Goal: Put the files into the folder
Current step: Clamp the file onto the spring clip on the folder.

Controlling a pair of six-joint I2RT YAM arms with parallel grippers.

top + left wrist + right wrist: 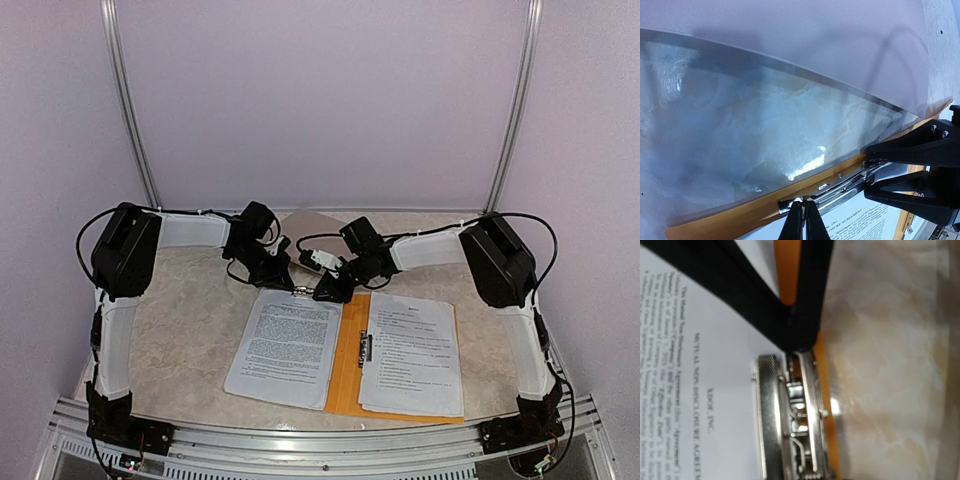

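While left fingers (796,227) sit closed beside clip (840,187), right fingers (910,145) pinch it atop files (860,220).

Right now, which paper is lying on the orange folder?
The right-hand paper: the orange folder shows round its edges. The left paper lies beside the orange.

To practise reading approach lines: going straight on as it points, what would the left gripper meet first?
Probably the metal clip on the orange folder: the shut left gripper points at its end, seemingly just short of touching.
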